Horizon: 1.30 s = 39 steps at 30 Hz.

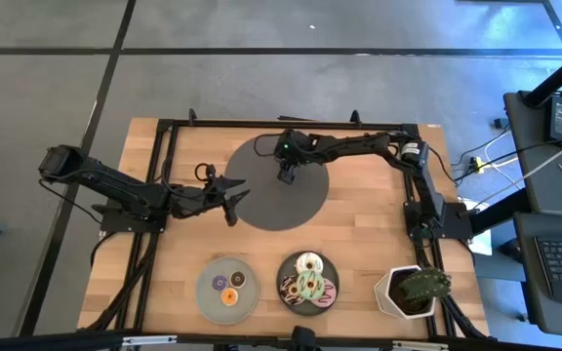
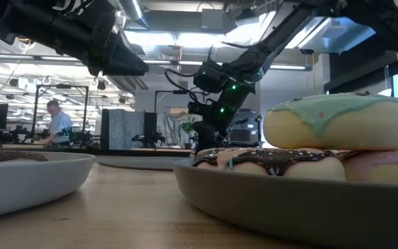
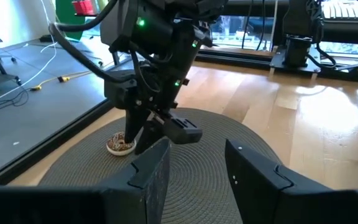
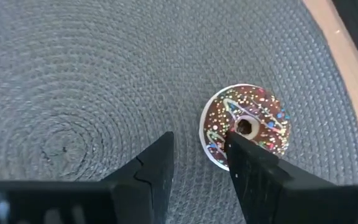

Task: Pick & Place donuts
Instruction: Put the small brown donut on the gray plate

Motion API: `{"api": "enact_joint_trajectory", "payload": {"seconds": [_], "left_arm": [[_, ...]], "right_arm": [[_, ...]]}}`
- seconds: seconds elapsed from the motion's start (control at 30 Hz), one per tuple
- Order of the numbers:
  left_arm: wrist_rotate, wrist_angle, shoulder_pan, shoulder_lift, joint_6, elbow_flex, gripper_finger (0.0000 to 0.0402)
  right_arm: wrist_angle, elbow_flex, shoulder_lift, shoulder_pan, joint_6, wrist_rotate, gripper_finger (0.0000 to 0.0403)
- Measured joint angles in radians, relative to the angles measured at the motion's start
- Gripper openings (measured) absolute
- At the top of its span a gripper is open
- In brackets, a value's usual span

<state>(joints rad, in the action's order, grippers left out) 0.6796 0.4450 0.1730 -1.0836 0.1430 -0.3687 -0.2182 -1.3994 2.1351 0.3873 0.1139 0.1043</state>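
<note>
Chocolate-sprinkled donut [image 4: 246,127], mat's [image 4: 73,81] far edge: light, rigid (slick icing); grip across ring. Right gripper [image 4: 197,163] jaws apart above it; left gripper [image 3: 194,171] jaws apart, empty.

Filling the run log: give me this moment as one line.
right pincer: open, above sprinkled donut on mat | left pincer: open, at mat edge | other donuts on plates

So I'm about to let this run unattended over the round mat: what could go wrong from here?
The right gripper hangs open with the sprinkled donut off to one side of its fingers, so closing now might clip its edge or miss it. The left gripper, also open, is at the mat edge facing the right arm, so they could bump if both advance.
</note>
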Motion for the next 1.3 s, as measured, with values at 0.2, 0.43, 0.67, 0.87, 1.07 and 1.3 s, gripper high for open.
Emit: {"api": "enact_joint_trajectory", "payload": {"seconds": [0.2,0.43,0.67,0.87,1.07,1.3], "left_arm": [[0.000,0.000,0.000,0.000,0.000,0.000,0.0151],[0.000,0.000,0.000,0.000,0.000,0.000,0.0150],[0.000,0.000,0.000,0.000,0.000,0.000,0.0149],[0.000,0.000,0.000,0.000,0.000,0.000,0.0150],[-0.001,0.000,0.000,-0.001,0.000,0.000,0.0151],[-0.029,-0.001,0.000,-0.001,0.001,0.000,0.0149]], "right_arm": [[0.012,0.000,0.002,0.002,0.000,0.019,0.0109],[0.011,0.000,0.002,0.003,0.001,0.045,0.0011],[-0.002,0.001,0.002,0.002,-0.002,0.044,0.0006],[-0.070,0.001,-0.008,-0.005,0.001,0.040,0.0004],[-0.096,0.005,-0.040,-0.031,0.017,0.060,0.0002],[-0.103,0.004,-0.081,-0.058,0.022,0.067,0.0002]]}}
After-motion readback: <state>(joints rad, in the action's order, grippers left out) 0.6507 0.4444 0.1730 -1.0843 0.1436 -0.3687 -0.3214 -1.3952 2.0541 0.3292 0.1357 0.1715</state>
